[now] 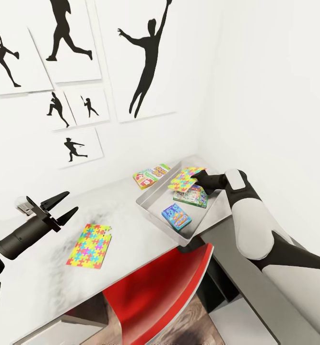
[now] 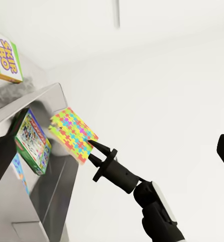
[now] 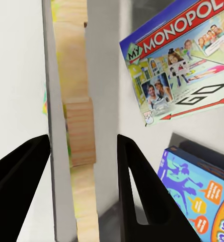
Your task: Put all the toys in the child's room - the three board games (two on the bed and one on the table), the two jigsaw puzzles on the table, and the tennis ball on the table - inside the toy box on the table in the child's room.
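While the right gripper [image 1: 198, 180] pinches one puzzle [image 1: 184, 178] above the toy box [image 1: 152, 208], w/ two games inside, a second puzzle [image 1: 89, 246] lies on the table [image 1: 44, 278]; left gripper [image 1: 64, 206] spread, empty.

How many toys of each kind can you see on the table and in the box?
Board games: 3, the Skip-Bo box on the table, the Monopoly box and the blue game box in the toy box.
Jigsaw puzzles: 2, one on the table, one held over the toy box.
Total: 5 toys.
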